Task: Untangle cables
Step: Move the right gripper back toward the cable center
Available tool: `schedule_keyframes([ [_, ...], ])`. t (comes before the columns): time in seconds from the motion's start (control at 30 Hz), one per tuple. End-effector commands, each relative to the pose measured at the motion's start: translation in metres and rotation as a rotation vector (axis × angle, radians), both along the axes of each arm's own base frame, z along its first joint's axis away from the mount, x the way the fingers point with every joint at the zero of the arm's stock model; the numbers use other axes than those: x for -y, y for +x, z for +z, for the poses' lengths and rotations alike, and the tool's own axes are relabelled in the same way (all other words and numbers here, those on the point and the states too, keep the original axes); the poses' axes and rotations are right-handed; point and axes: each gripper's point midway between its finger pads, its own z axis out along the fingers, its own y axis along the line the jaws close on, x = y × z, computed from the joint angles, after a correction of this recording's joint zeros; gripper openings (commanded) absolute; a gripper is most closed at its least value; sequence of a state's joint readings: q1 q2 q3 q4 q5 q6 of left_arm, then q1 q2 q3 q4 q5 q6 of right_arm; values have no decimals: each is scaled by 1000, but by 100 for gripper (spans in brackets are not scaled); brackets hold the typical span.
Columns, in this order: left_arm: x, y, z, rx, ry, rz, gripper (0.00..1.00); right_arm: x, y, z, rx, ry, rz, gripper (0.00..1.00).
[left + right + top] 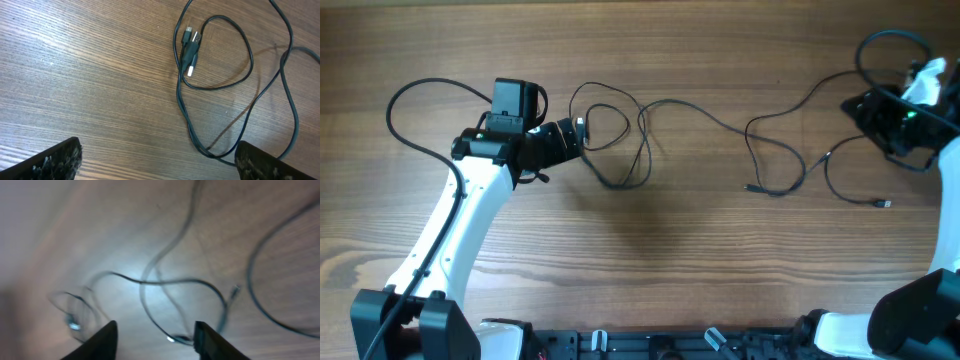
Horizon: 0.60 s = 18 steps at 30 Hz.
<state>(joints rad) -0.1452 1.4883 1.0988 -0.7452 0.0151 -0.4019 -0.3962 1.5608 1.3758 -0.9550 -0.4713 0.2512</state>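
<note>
Left jaws: standing spread wide, gripping nothing, with bare bench (100, 75) showing between them.
Right jaws: standing partly apart in a blurred view, holding nothing.
Cables (251, 57): lying looped on the bench at upper right of the left wrist frame, with plug ends (190, 52) above the left jaws. One strand is passing just beside the lower-right fingertip (265, 162).

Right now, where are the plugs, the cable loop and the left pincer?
plugs (189, 54): left wrist view, dark plug body.
cable loop (251, 60): left wrist view, right bend.
left pincer (157, 149): left wrist view, midway between fingertips.
</note>
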Motion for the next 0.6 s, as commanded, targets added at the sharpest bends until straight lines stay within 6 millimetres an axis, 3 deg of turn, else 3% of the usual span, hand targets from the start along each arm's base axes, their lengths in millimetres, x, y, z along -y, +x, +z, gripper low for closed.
schedule_keyframes([
  [0.0, -1, 2, 7, 27, 10, -1, 100, -11, -11, -14, -50, -178, 166, 59],
  [0.17, -1, 2, 7, 27, 10, -1, 100, -49, -15, -30, -31, -243, 416, 63],
  [0.3, -1, 2, 7, 28, 10, 0, 100, -77, -23, -57, -32, -270, 562, 63],
  [0.57, -2, 3, 7, 30, 13, 2, 100, -98, -28, -102, -80, -485, 677, 61],
])
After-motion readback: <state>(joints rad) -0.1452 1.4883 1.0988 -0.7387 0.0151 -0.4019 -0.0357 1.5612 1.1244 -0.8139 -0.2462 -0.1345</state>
